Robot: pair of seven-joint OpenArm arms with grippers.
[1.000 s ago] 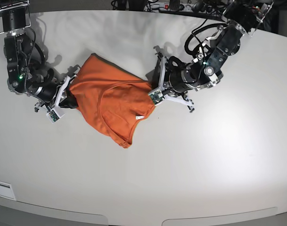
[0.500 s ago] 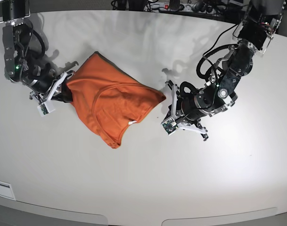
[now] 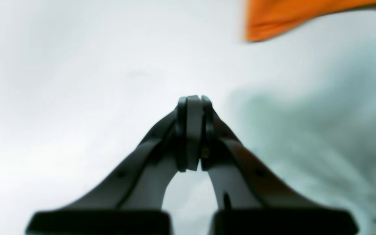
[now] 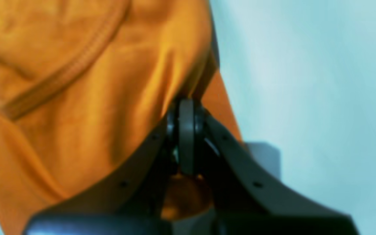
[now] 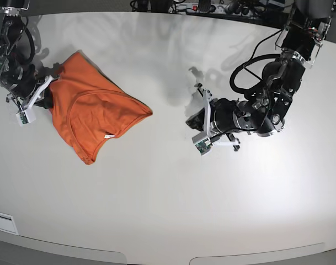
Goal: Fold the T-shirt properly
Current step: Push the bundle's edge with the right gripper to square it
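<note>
The orange T-shirt (image 5: 93,113) lies crumpled on the white table (image 5: 156,199) at the left, neckline and a small white label facing up. My right gripper (image 5: 44,95) is at the shirt's left edge and is shut on its fabric. In the right wrist view the shut fingertips (image 4: 186,106) pinch the orange cloth (image 4: 77,98). My left gripper (image 5: 203,128) is shut and empty over bare table, well to the right of the shirt. In the left wrist view its gripper (image 3: 193,99) is shut, and only a corner of the shirt (image 3: 282,18) shows at the top.
Cables and a power strip (image 5: 203,6) run along the table's back edge. A white sticker (image 5: 2,222) sits at the front left edge. The left arm's body (image 5: 267,105) stands over the right half of the table.
My right gripper has dragged the shirt leftwards across the table. My left gripper has left the shirt's right corner and drawn back to the right, shut.
</note>
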